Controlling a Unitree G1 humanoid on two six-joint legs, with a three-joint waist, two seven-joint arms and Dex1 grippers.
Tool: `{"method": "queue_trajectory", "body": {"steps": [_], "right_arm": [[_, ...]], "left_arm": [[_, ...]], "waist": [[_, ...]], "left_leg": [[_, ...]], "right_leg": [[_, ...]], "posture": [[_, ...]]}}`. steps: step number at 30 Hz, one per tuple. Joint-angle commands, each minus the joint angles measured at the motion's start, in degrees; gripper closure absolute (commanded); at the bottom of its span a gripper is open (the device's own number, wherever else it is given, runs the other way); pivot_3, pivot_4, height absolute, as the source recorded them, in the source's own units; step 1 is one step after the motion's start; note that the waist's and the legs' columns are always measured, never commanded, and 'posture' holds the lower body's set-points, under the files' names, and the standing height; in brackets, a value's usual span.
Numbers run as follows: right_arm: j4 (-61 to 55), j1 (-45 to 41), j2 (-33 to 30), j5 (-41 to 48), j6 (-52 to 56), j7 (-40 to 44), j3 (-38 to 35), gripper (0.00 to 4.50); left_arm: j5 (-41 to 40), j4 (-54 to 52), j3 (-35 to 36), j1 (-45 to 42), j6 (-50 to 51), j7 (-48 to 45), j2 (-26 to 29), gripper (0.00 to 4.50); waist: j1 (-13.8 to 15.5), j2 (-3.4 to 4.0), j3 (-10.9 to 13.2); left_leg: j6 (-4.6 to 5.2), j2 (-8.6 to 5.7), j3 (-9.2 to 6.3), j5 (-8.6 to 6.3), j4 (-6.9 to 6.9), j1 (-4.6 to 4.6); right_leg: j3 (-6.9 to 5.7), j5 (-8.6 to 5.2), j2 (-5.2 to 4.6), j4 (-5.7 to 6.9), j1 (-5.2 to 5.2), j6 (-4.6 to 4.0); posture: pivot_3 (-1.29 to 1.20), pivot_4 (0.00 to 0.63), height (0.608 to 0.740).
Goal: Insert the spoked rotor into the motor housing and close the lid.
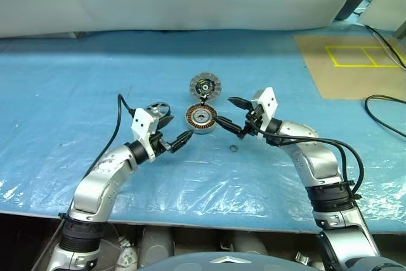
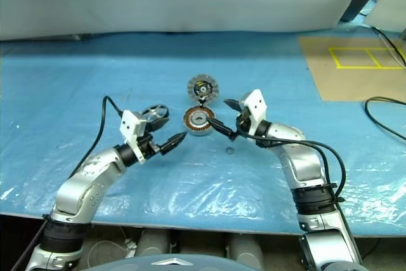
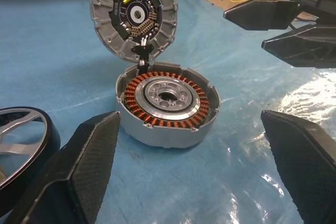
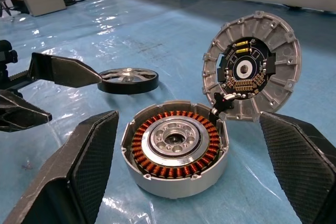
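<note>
The motor housing (image 1: 200,118) sits on the blue plastic sheet (image 1: 76,93) that covers the counter, near the middle of the working area. Its ring of copper-brown windings and its pale silver centre face up, and its cavity is open.

The lid (image 1: 205,85) stands tilted up at the housing's far edge, joined to it by a small black link at the rim. Its ribbed face with the black centre and yellow mark is turned toward the robot.

The spoked rotor (image 1: 158,110) lies flat on the sheet to the left of the housing, apart from it and just behind the left gripper.

The left gripper (image 1: 172,134) hovers at the housing's left side, fingers spread wide, holding nothing. The right gripper (image 1: 232,115) hovers at the housing's right side, its fingers likewise spread wide and empty, its nearer fingertip close to the housing rim. Neither gripper touches a part.

A small dark ring (image 1: 233,149) lies on the sheet below the right gripper. Black cables (image 1: 380,103) trail across the sheet at the far right, near a brown board marked with yellow lines (image 1: 355,61).
</note>
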Motion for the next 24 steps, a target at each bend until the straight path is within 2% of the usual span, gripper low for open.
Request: {"method": "queue_trajectory", "body": {"steps": [1, 7, 24], "right_arm": [[0.4, 0.06, -0.61, 0.12, -2.38, 1.36, -0.66, 0.02], [2.72, -0.38, -0.61, -0.35, -4.39, 2.14, -0.53, 0.02], [-1.19, -0.93, 0.29, -0.07, -0.78, 0.94, 0.07, 0.02]], "left_arm": [[-1.52, -2.9, 1.21, -0.1, -0.02, -1.09, 0.98, 0.0], [-1.58, -2.33, 1.42, -0.77, -0.42, -1.1, 1.55, 0.0], [-1.46, -3.62, 0.98, 0.79, -0.32, -0.67, 1.48, 0.0]], "waist": [[0.02, 0.0, 0.0], [0.02, 0.0, 0.0], [0.0, 0.0, 0.0]], "left_leg": [[0.0, 0.0, 0.0, 0.0, 0.0, 0.0], [0.01, 0.0, 0.01, 0.0, 0.01, 0.0], [0.02, 0.0, 0.0, 0.01, 0.01, 0.0]], "right_leg": [[0.0, 0.0, 0.0, 0.0, 0.0, 0.0], [0.0, 0.0, 0.0, 0.01, 0.0, -0.01], [0.0, 0.0, 0.0, 0.01, 0.0, -0.01]], "posture": [[0.0, 0.15, 0.74], [0.0, 0.15, 0.74], [0.0, 0.15, 0.74]]}}
